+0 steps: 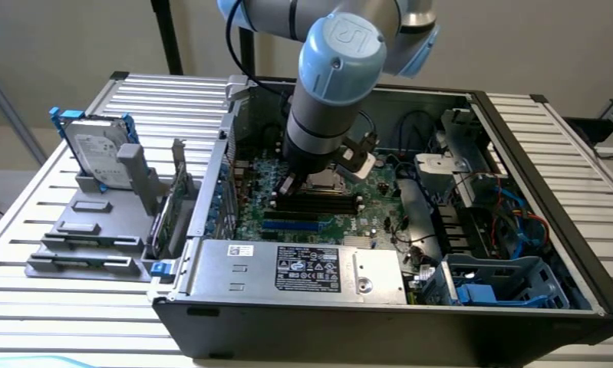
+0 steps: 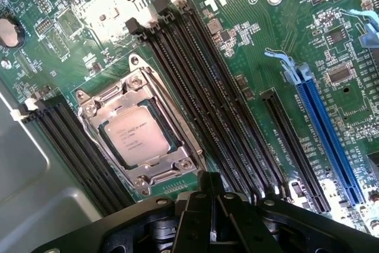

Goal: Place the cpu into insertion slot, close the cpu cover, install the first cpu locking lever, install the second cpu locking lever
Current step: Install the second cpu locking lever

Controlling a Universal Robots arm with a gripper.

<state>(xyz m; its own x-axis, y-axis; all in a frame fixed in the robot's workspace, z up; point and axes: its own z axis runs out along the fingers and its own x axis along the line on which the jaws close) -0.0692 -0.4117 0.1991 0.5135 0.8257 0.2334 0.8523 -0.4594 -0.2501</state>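
The cpu (image 2: 137, 137), a pale square chip with printed text, lies flat in the insertion slot, which is hidden under the chip and the frame. The cpu cover (image 2: 121, 96), a silvery metal frame with a square opening, lies down flat around the chip. Thin metal lever rods (image 2: 172, 117) run along the frame's edges. My gripper (image 2: 208, 192) hovers just beside the socket's corner with its dark fingers shut and nothing between them. In the exterior view my gripper (image 1: 311, 178) points down into the open computer case over the motherboard (image 1: 285, 211).
Long black memory slots (image 2: 201, 87) flank the socket on both sides, and a blue expansion slot (image 2: 328, 128) lies further off. The case walls (image 1: 552, 192), a power supply (image 1: 296, 268) and cables (image 1: 511, 215) surround the board. A hard drive (image 1: 97, 149) stands on a grey rack outside the case.
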